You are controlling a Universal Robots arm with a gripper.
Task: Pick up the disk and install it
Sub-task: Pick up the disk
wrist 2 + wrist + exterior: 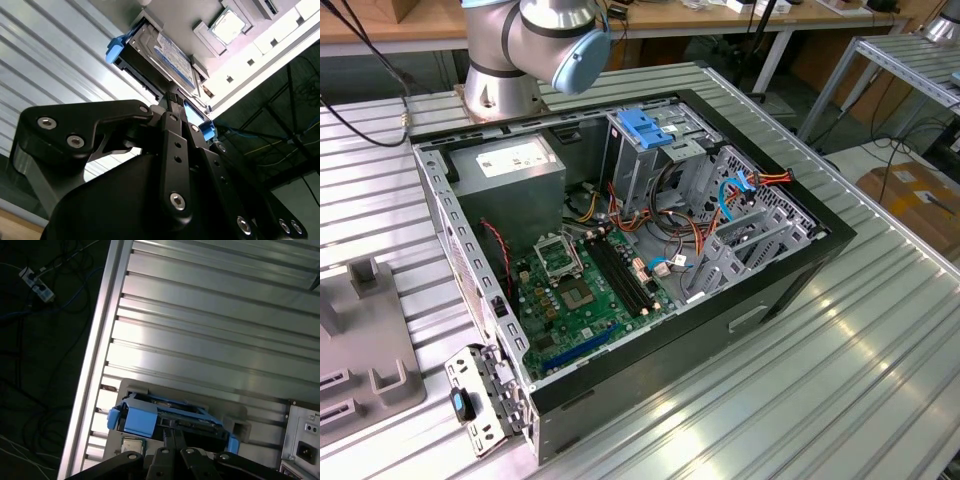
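Observation:
The disk (172,60), silver-grey with a white and blue label, lies in a blue plastic carrier (142,417) on a grey holder plate (150,390) on the ribbed metal table. In both wrist views my gripper (172,97) (175,432) is close to the disk's near edge. Its black fingers (170,130) converge to a point and look shut, with nothing visible between them. Whether the tips touch the carrier I cannot tell. In the exterior view the open computer case (790,290) lies on its side with the arm's base (500,90) behind it.
Inside the case stand a metal cage with a blue handle (645,125), a grey power-supply box (510,165), the motherboard (585,290) and loose cables (740,185). A processor chip (227,26) rests on the holder plate. The table edge (95,365) runs close to the disk.

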